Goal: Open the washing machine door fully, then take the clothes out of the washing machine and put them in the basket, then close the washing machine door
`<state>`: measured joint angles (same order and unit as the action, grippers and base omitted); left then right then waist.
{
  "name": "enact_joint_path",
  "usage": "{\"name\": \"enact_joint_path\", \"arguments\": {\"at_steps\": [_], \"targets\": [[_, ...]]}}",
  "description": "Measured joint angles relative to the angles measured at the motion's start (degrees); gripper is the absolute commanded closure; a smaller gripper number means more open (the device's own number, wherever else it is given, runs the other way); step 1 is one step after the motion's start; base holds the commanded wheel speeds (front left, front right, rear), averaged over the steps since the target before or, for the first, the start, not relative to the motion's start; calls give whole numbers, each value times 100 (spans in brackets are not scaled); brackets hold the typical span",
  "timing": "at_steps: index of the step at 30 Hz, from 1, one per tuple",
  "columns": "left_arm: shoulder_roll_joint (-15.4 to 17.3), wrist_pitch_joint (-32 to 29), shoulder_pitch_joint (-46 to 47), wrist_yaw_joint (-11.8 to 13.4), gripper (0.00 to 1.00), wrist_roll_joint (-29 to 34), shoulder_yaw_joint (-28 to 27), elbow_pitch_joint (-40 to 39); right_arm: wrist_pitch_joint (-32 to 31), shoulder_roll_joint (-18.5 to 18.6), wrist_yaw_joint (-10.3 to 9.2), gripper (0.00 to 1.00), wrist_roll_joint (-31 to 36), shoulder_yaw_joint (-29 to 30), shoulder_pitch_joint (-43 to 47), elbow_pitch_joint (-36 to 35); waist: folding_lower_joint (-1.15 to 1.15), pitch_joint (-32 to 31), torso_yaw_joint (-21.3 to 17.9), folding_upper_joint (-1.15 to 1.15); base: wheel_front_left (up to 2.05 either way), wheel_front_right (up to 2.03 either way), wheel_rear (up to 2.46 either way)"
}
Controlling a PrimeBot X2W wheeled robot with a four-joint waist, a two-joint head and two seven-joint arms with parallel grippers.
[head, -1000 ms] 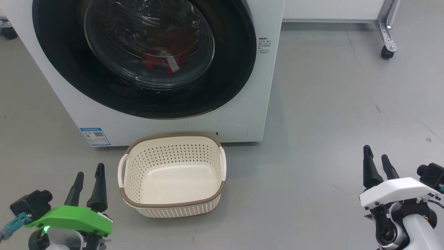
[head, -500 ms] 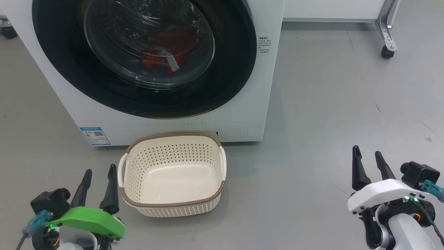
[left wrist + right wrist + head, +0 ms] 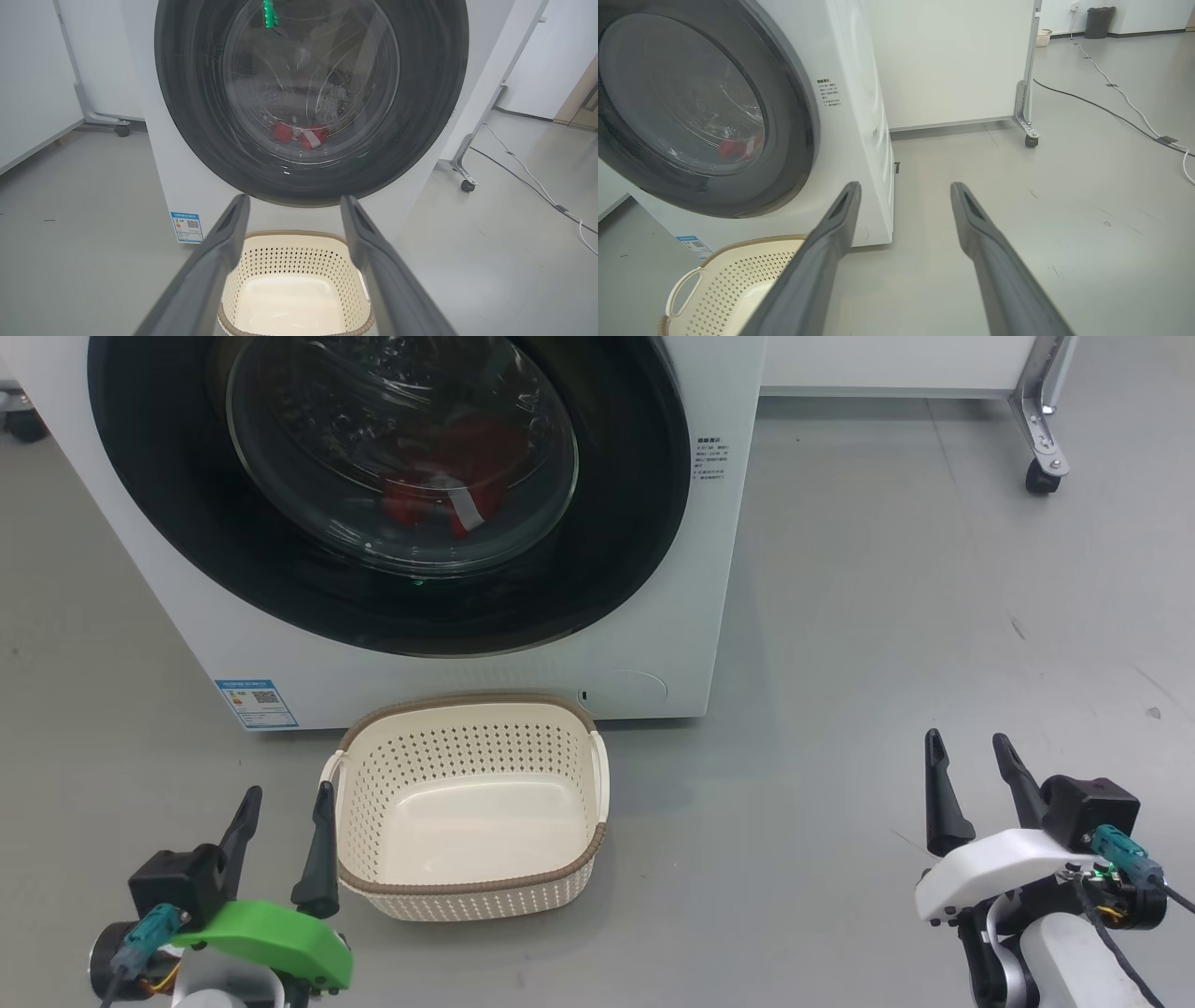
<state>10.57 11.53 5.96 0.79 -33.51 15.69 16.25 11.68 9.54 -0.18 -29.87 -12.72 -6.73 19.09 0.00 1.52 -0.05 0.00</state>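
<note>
The washing machine (image 3: 653, 653) stands white at the upper left, and its door (image 3: 635, 476), with a black rim and a glass bowl, is shut. Red clothes (image 3: 439, 499) show through the glass. The cream basket (image 3: 448, 747) sits on the floor right in front of the machine, with nothing in it. My left gripper (image 3: 288, 793) is open, low beside the basket's left handle. My right gripper (image 3: 966, 742) is open over bare floor far to the right. In the left wrist view my left gripper (image 3: 294, 200) points at the door (image 3: 187, 116), clothes (image 3: 299, 135) and basket (image 3: 289, 252). The right gripper (image 3: 906, 186) points past the machine's right corner (image 3: 868, 140).
A white panel on a metal frame with a castor (image 3: 1039, 476) stands behind the machine on the right. Cables (image 3: 1111, 112) run over the grey floor further right. A blue label (image 3: 255, 703) marks the machine's lower left front.
My left gripper has moved right, up to the basket's left side. My right gripper has moved left. Both wrists have turned. Machine, door and basket have not moved.
</note>
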Motion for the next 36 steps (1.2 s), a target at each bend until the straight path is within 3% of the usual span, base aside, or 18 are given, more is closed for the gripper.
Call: {"name": "enact_joint_path", "arguments": {"at_steps": [12,34,35,36], "targets": [[52,248,60,174,0,701,214,186,245,46,-107,0,855,-146,-84,125,0,7,6,0,0,0,0],[55,241,141,244,0,703,176,367,250,-26,-90,0,860,-13,-99,256,0,19,-2,0,0,0,0],[55,241,142,244,0,703,176,371,250,-33,-89,28,862,-8,-99,260,0,17,-3,0,0,0,0],[55,241,142,244,0,703,176,375,250,-40,-78,100,873,3,-99,250,0,17,-3,0,0,0,0]]}}
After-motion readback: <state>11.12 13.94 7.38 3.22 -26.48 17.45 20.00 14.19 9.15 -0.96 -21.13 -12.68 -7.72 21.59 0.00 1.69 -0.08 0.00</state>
